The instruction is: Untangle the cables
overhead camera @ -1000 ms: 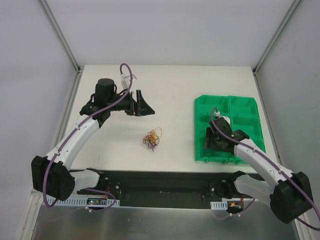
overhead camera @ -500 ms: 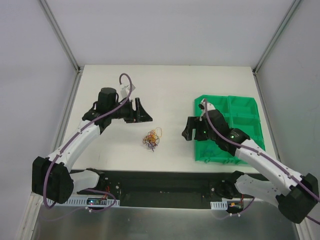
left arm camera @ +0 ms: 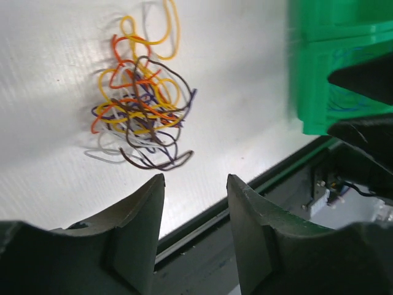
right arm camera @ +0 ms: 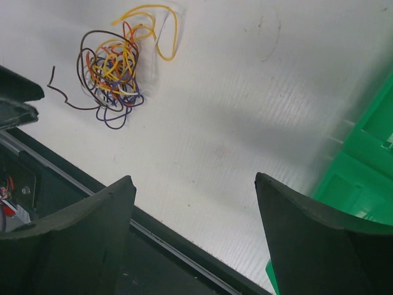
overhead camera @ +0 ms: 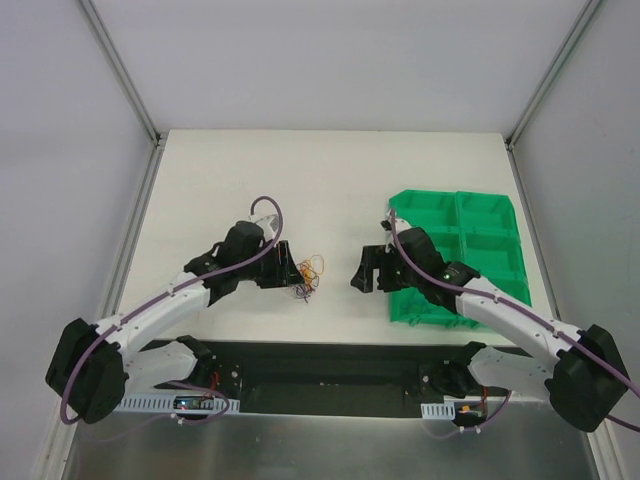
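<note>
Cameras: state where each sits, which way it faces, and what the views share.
Top external: above and behind the robot, looking down on the table, left gripper and right gripper.
Left wrist: on the left arm, looking past its fingers at the wire tangle.
Right wrist: on the right arm, facing the tangle past its own fingers.
Shared: all show the wire tangle and green tray.

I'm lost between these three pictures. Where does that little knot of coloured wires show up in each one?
Top external: the knot of wires lies near the middle of the white table.
Left wrist: the knot is upper left, beyond the camera's own fingers.
Right wrist: the knot is upper left.
Shared landmark: the green tray, to the right of the knot in every view.
</note>
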{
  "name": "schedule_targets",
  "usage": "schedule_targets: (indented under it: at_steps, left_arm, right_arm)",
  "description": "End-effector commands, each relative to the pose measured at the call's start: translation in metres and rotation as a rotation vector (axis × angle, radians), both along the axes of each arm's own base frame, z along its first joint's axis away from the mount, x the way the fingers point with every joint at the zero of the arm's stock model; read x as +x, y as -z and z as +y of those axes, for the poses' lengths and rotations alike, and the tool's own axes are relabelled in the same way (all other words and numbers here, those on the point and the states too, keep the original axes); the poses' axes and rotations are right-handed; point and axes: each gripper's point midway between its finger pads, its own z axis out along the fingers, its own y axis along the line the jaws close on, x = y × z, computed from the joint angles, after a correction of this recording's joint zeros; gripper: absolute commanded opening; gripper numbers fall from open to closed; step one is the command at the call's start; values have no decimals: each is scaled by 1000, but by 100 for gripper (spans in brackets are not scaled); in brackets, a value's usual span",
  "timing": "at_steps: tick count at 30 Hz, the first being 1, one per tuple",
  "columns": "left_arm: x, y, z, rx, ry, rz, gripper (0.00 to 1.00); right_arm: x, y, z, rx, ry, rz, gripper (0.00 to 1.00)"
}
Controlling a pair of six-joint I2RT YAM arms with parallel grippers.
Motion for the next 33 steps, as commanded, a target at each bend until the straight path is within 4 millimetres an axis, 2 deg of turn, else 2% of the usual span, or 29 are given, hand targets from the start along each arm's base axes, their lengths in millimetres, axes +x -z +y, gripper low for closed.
schedule_targets:
  at_steps: [1, 6, 10, 12, 14, 15, 18, 20, 23, 26, 28, 31, 33]
  left_arm:
    - [27, 9, -4, 92, -35, -61, 43]
    - [33, 16, -22, 83, 5, -29, 42]
    - [37, 21, -25, 84, -2, -21, 41]
    - [38, 24, -24, 92, -8, -17, 35]
    - [38, 26, -20, 102, -28, -17, 34]
    - [37, 24, -19, 96, -39, -21, 38]
    - [33, 20, -14, 87, -41, -53, 63]
    - [32, 19, -7, 106, -52, -64, 72]
    - [32, 23, 5, 173, -70, -61, 73]
    - [36, 26, 9, 245, -62, -33, 72]
    - [40, 28, 7, 255, -55, -23, 73]
    - [48, 34, 9, 289, -71, -22, 83]
    - [53, 38, 9, 308, -75, -17, 82]
  right_arm:
    - [-3, -6, 5, 64, -1, -29, 82]
    - [-8, 1, 6, 84, 0, -7, 82]
    - [-8, 7, 11, 88, -8, 9, 82]
    - [-3, 6, 15, 92, -11, 8, 82]
    - [6, 0, 23, 93, -19, -14, 83]
    - [12, -2, 27, 85, -31, -25, 84]
    - [39, -9, 42, 61, -55, -35, 84]
    - [60, -8, 53, 47, -66, -33, 83]
    - [91, 2, 68, -29, -106, -60, 77]
    - [108, 16, 83, -72, -144, -74, 69]
    - [112, 19, 93, -86, -185, -102, 67]
    - [113, 19, 110, -55, -244, -150, 65]
    - [107, 22, 119, -32, -275, -152, 63]
